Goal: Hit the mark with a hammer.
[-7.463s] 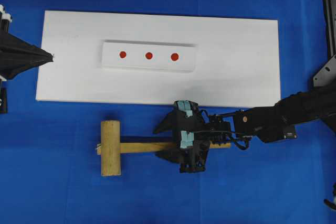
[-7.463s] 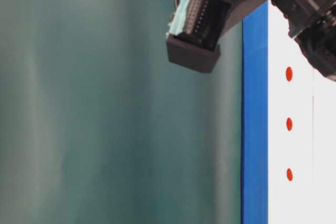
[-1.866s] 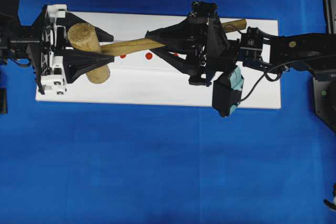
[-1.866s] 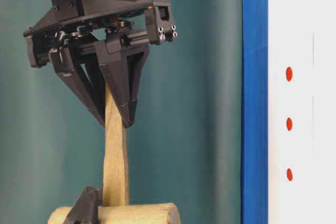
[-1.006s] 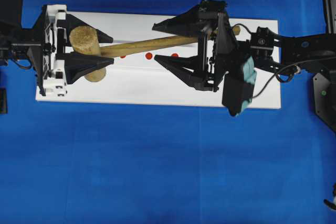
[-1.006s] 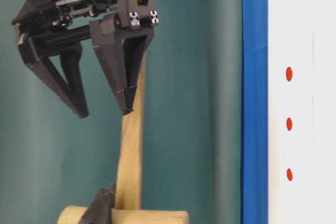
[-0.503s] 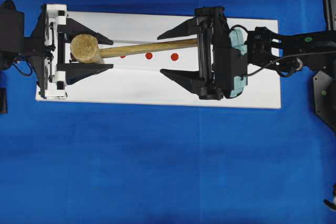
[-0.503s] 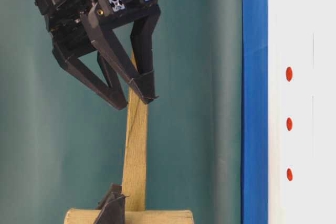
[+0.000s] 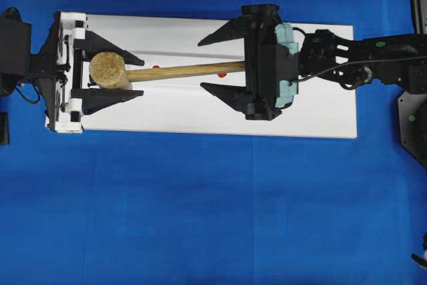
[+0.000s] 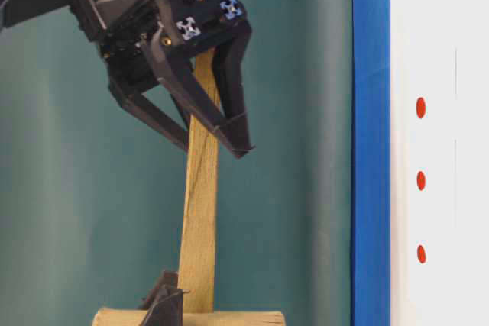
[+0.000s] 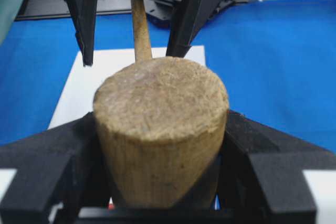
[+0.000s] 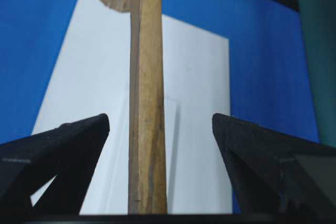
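Note:
The hammer (image 9: 109, 70) is held above the white board (image 9: 320, 105), its head on end and its handle (image 9: 187, 70) pointing right. My left gripper (image 9: 141, 77) is shut on the thick head (image 11: 160, 124), one finger on each side. My right gripper (image 9: 201, 65) stands open astride the handle (image 12: 147, 129), both fingers clear of the wood. In the overhead view the handle covers most of the red marks; the table-level view shows three marks (image 10: 420, 180) in a row. In that view the right gripper (image 10: 214, 145) hangs around the handle (image 10: 199, 227).
The board lies on a blue cloth (image 9: 213, 218). The marks sit on a raised white strip (image 12: 176, 145) along the board's middle. Part of a black frame (image 9: 417, 18) stands at the right edge.
The hammer has been lifted from the blue cloth and brought over the marks. My right wrist has rolled over and come up over the board, its jaws staying apart. The left gripper has taken hold of the head.

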You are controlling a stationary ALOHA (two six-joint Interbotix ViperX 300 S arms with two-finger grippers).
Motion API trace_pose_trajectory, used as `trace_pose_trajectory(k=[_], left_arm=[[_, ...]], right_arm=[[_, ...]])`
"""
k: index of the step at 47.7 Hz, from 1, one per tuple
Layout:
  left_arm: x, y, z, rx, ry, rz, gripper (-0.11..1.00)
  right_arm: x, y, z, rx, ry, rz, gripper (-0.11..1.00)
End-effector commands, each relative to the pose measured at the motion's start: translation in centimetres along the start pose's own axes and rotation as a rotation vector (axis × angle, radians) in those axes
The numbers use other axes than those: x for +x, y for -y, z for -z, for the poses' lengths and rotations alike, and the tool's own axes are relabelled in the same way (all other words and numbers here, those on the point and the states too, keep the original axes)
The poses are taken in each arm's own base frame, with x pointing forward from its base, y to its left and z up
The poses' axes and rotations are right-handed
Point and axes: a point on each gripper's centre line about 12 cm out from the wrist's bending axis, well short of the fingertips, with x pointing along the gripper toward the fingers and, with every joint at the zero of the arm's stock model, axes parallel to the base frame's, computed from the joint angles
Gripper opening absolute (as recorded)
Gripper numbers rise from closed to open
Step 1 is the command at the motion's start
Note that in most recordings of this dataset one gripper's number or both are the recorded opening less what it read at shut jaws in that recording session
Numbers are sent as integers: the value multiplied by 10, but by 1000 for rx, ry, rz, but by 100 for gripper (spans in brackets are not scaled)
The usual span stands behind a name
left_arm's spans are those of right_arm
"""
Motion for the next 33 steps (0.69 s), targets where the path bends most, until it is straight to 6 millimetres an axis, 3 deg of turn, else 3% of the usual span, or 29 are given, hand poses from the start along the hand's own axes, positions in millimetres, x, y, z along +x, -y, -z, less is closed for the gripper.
trace_pose_trajectory(k=[1, 5, 13, 18, 33], left_arm=[[1, 0, -16, 5, 49, 1, 43], [1, 0, -16, 4, 49, -1, 43], [1, 0, -16, 4, 49, -1, 43], [1, 0, -16, 7, 49, -1, 43], [1, 0, -16, 23, 49, -1, 43]], right_arm=[[-1, 5, -14, 12, 34, 12, 92], [-1, 5, -13, 11, 32, 11, 78], [-1, 4, -12, 8, 18, -3, 25], [-1, 3, -11, 10, 11, -10, 5], [-1, 3, -11, 15, 11, -10, 3]])
